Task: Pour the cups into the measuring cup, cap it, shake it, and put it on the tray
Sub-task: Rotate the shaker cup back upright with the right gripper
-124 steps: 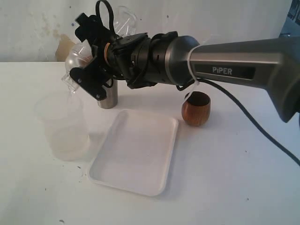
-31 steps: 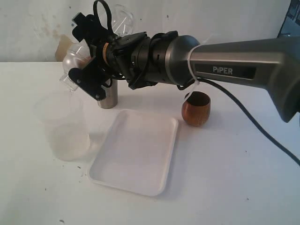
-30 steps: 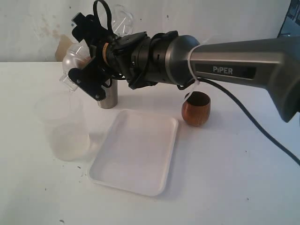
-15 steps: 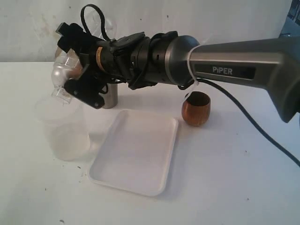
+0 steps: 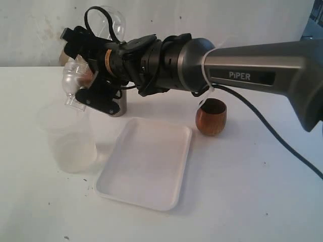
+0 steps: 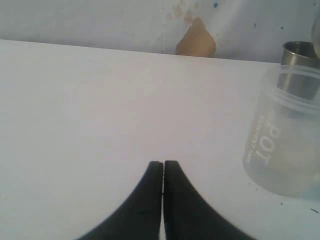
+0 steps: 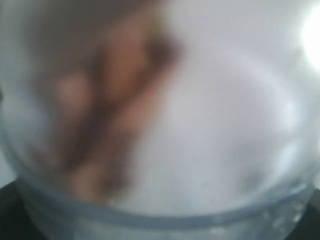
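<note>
Evidently pouring, the right tool (image 5: pixel 78 68) clamps the clear rounded cup (image 5: pixel 72 83) at upper left, tilted just above the measuring cup (image 5: pixel 68 138) at lower left. The left tool (image 6: pixel 162 172) is idle with its tips together.

We see a white tabletop (image 5: pixel 242 191) filling most of two views, matte and bare across its near right part. A few tiny dark specks (image 5: pixel 66 238) lie near its front edge. Behind it rises a pale grey wall (image 5: pixel 227 20), mottled with faint stains. At the foot of that wall, where it meets the tabletop, sits a tan, roughly pointed patch (image 6: pixel 196 40); we cannot tell what it is.
</note>
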`<state>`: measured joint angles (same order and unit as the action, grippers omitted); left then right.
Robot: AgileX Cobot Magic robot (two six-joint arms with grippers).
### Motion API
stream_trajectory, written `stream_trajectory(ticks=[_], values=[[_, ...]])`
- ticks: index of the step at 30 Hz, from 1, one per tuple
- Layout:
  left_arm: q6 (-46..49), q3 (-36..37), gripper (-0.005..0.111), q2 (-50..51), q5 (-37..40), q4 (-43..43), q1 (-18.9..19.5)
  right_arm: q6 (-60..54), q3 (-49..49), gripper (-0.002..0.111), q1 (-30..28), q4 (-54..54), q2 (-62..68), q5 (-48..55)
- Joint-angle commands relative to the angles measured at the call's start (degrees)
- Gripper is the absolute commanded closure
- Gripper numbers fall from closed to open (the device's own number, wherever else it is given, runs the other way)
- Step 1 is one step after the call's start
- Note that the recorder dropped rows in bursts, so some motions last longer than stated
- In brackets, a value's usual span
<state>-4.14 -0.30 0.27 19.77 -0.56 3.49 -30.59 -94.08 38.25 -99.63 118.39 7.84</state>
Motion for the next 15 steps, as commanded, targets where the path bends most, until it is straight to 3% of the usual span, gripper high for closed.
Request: stream_trajectory(ticks=[1, 15], values=[[0.1, 0.3, 0.106, -0.3, -0.5, 0.1, -0.2, -0.6, -0.7, 0.108, 0.0, -0.3, -1.1, 0.9], [0.1, 0.3, 0.106, -0.3, -0.5, 0.1, -0.2, -0.6, -5.6, 0.108, 0.0, -0.3, -0.5, 0.7]])
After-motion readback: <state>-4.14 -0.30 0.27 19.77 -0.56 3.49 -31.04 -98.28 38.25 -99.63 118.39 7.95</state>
